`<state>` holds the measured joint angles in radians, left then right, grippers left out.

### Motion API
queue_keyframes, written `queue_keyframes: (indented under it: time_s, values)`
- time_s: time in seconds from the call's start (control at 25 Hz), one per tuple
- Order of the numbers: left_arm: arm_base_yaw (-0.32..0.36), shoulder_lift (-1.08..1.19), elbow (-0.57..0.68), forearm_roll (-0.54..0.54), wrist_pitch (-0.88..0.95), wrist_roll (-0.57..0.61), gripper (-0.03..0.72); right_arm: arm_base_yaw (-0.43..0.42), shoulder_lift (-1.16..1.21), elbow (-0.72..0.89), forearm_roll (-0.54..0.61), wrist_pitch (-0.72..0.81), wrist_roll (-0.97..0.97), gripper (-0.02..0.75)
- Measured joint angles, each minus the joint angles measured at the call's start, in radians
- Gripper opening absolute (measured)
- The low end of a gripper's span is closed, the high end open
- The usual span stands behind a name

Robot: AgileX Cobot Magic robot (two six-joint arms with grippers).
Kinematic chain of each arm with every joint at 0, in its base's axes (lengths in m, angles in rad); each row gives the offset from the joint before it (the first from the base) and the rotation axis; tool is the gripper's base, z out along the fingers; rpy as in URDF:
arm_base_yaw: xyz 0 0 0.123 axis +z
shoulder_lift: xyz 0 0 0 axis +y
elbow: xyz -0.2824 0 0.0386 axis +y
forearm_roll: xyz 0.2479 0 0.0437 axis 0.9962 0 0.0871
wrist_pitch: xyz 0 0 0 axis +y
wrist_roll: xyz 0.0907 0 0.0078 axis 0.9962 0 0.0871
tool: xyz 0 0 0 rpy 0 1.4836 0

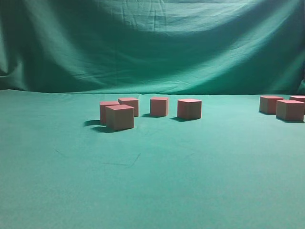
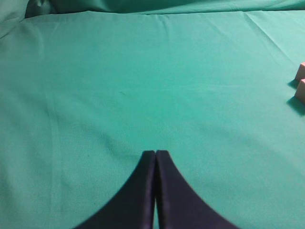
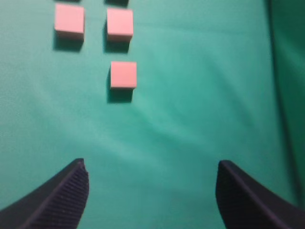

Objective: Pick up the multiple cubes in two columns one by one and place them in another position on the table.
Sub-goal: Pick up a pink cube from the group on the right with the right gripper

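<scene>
Currently, the cubes [image 1: 119, 117] are small, identical blocks with reddish-pink tops and tan-to-pink sides, resting on the tabletop [image 1: 152, 181], which is covered in smooth green cloth with faint creases. The exterior view shows eight cubes: five in a cluster left of centre and three at the far right, the last one cut by the frame edge. Within the cluster, three stand close together at the left, two partly behind the other, and two stand apart to their right. The right wrist view shows three whole cubes [image 3: 123, 75] in two columns ahead of the right tool [image 3: 152, 191], with dark traces of more at the top edge. The left wrist view shows two cube corners [image 2: 300, 90] at its right edge. The near half of the tabletop is open cloth, as is the stretch between the two groups. The left tool [image 2: 155, 157] has its fingers pressed together, holding nothing. The right tool stands wide apart, holding nothing, above bare cloth.
</scene>
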<state>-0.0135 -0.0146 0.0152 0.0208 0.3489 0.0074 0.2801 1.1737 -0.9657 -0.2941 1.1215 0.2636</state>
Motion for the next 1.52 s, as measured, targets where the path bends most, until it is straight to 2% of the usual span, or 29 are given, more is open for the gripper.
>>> queue_keyframes:
  time_s: [0.2,0.48,0.96,1.24,1.44,1.52]
  values:
    - [0.0,0.0,0.0,0.0,0.0,0.0,0.0,-0.135,0.105,0.072,0.15,-0.158,-0.105,0.549]
    - [0.0,0.0,0.0,0.0,0.0,0.0,0.0,-0.21,0.333,0.072,0.189,-0.335,-0.148,0.549]
    - [0.0,0.0,0.0,0.0,0.0,0.0,0.0,-0.215,0.493,0.072,0.219,-0.567,-0.225,0.549]
    - [0.0,0.0,0.0,0.0,0.0,0.0,0.0,-0.215,0.543,0.072,0.219,-0.602,-0.227,0.549]
    - [0.0,0.0,0.0,0.0,0.0,0.0,0.0,-0.215,0.553,0.072,0.235,-0.607,-0.227,0.269]
    - [0.0,0.0,0.0,0.0,0.0,0.0,0.0,-0.215,0.553,0.072,0.236,-0.605,-0.227,0.255]
